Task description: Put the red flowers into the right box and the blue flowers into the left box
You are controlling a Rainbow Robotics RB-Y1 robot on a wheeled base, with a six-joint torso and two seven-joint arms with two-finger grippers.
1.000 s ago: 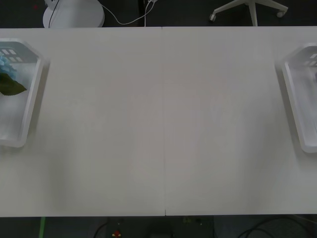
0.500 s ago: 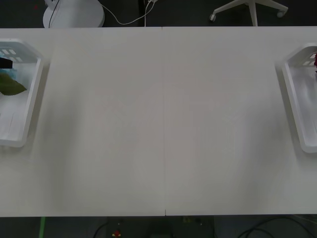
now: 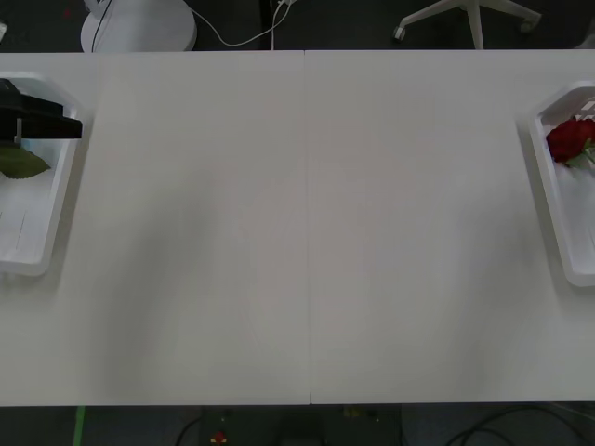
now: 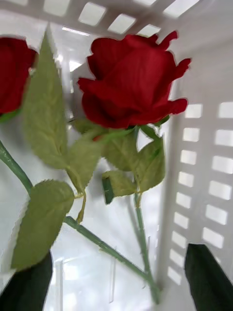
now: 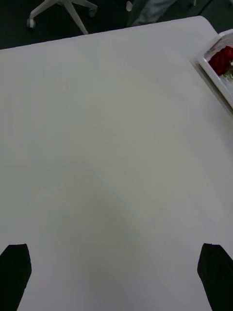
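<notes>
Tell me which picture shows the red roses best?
The right wrist view: the red flowers are close up inside the right box, with petals, leaves and stems clear. The front view shows a small red bloom at the table's right edge; the left wrist view shows a tiny red patch far off.

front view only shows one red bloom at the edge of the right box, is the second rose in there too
Observer: Yes. The right wrist view shows both red flowers lying inside the right box, blooms toward its slotted end wall.
Operator: is the right gripper holding either
Observer: No. The right gripper is open, with neither stem clamped between its fingers.
Operator: and the left one
Observer: The left gripper is open too, with nothing between its fingers and bare table beyond them.
</notes>
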